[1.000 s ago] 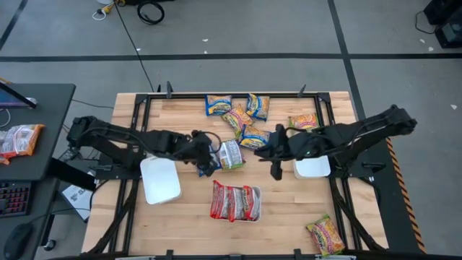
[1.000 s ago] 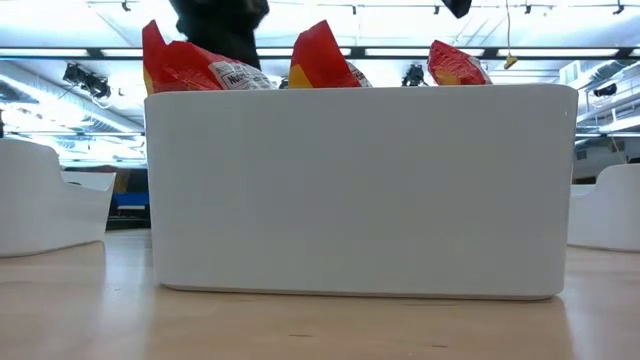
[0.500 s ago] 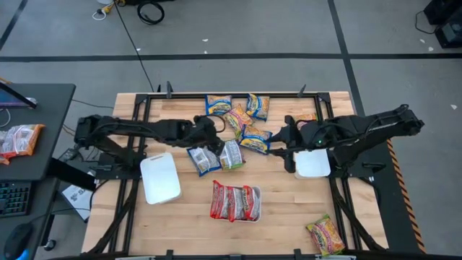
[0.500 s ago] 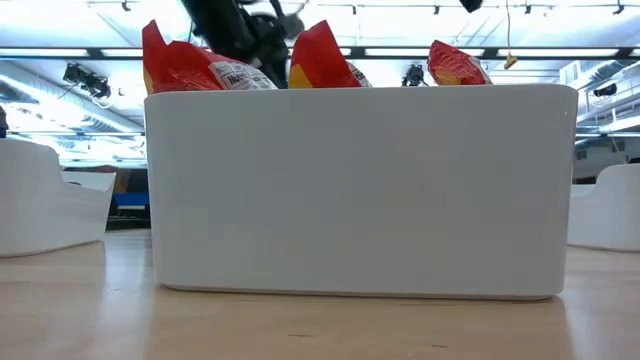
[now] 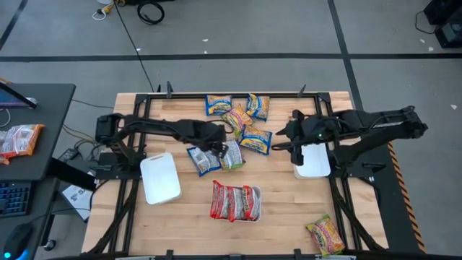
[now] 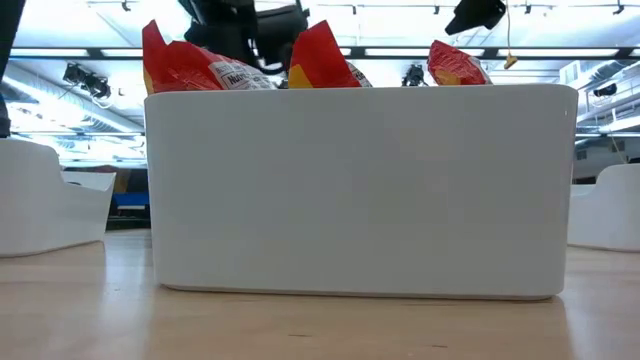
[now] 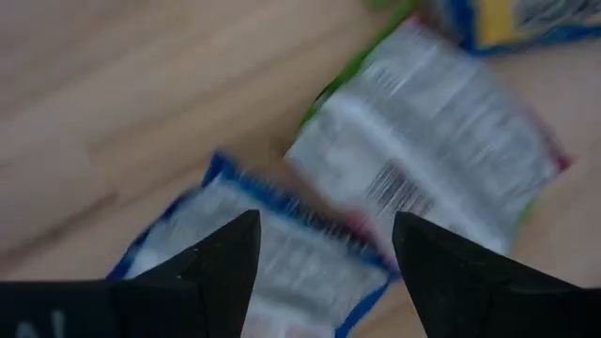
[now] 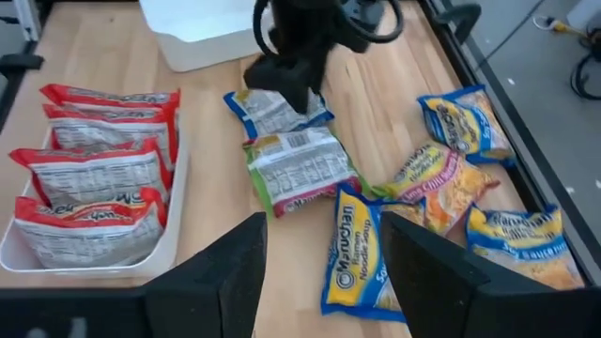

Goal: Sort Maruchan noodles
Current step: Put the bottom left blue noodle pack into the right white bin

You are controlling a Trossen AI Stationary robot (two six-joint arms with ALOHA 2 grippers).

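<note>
Several Maruchan noodle packets lie flat on the wooden table. A blue packet (image 5: 203, 160) lies face down next to a green-edged one (image 5: 231, 154). My left gripper (image 5: 218, 146) hovers open just above them; the blue packet (image 7: 282, 258) shows between its fingers and the green packet (image 7: 423, 160) beyond. My right gripper (image 5: 283, 139) stands open above the table beside a blue-and-yellow packet (image 8: 352, 253). Blue-and-yellow and orange packets (image 5: 237, 118) cluster at the far middle. Red packets (image 5: 234, 202) stand on edge in a white tray (image 6: 360, 190).
One white tray (image 5: 160, 178) sits at the near left and another (image 5: 312, 160) under my right arm. A lone yellow-orange packet (image 5: 325, 235) lies at the near right corner. Bare wood lies between the trays and along the near edge.
My left gripper has come down closer above the blue packet beside the green one. My right gripper has drawn back toward the far edge and right, away from the middle tray.
</note>
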